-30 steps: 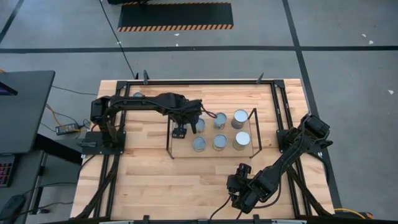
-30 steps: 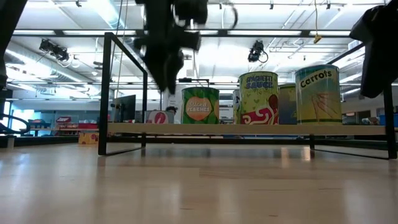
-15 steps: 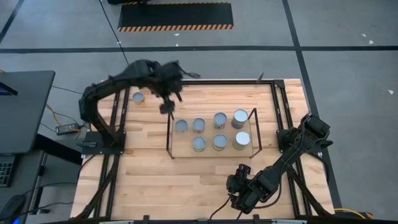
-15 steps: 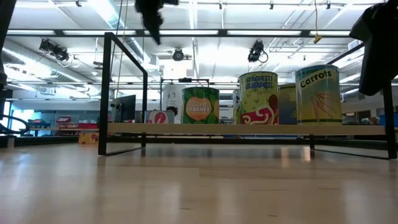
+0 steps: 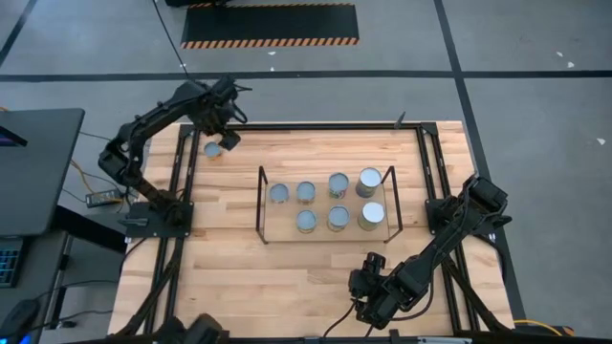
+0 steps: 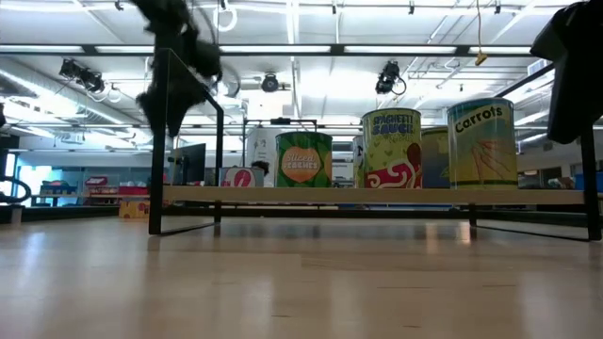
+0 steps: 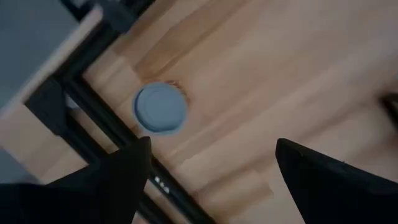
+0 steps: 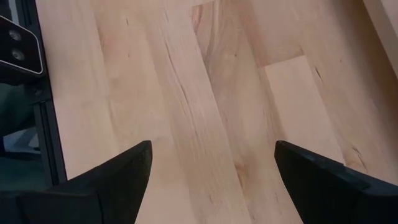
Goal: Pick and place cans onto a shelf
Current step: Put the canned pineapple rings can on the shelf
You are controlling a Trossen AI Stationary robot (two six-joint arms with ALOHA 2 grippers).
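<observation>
left gripper spread wide over the lone can at 10 o'clock, seven cans on the shelf, right gripper open too

The dark left arm's two-finger gripper is raised at the table's far left corner, fingers spread, while the dark right arm's gripper rests folded low near the front edge, fingers also spread.
</observation>
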